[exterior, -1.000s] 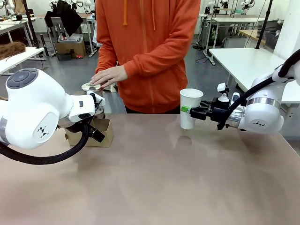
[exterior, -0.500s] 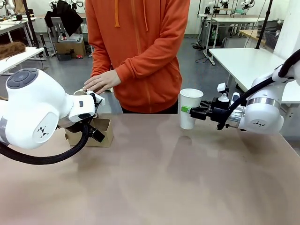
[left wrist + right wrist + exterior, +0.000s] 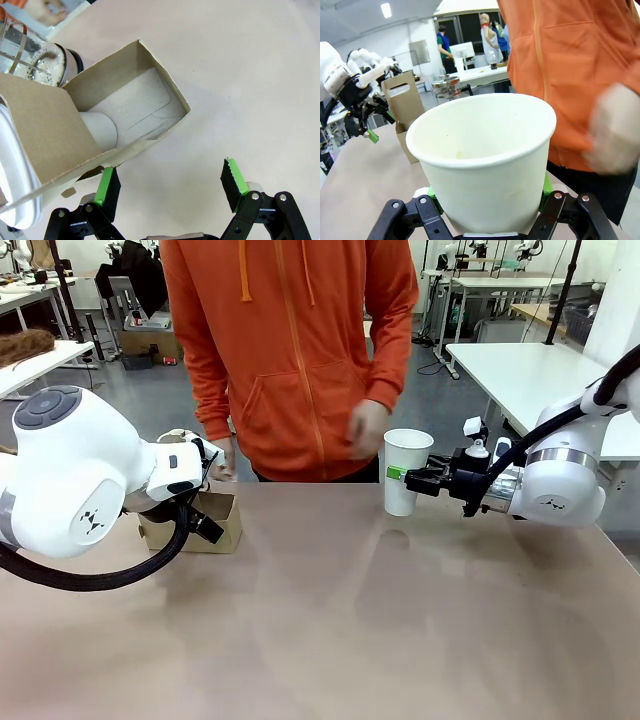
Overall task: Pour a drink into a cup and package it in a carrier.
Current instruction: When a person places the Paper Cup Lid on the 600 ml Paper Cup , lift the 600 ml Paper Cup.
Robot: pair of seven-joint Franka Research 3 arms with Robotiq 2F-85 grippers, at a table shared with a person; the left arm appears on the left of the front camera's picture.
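- Cup (image 3: 405, 455): upright by the worktop's (image 3: 330, 640) far edge, right of its middle, mouth up and unlidded; no drink shows against the visible inner wall. This position suits pouring from the person's side.
- Right gripper (image 3: 492, 197): pinching the cup between its two pads, from the side and below the rim. The grip presumably steadies the cup while leaving its mouth unobstructed.
- Left gripper (image 3: 169, 167): fingers spread, nothing between them, one finger close beside the carrier; contact cannot be confirmed. It is probably placed there to steady or take the carrier.
- Carrier (image 3: 110, 75): upright towards the worktop's far left corner. One compartment is vacant, available for the cup; the other bears a white lid (image 3: 19, 175), apparently on a packed cup.
- Jug (image 3: 50, 65): beside the carrier at the far edge, containing pale, foamy drink (image 3: 47, 70). Its place puts it within the person's reach.
- Person's hands: the right hand (image 3: 222, 458) is low, near the jug; contact cannot be determined. The left hand (image 3: 369, 428) is blurred, beside the cup. Pouring appears to be the next step. Caution: excessive squeeze could deform the paper wall and cause spillage.
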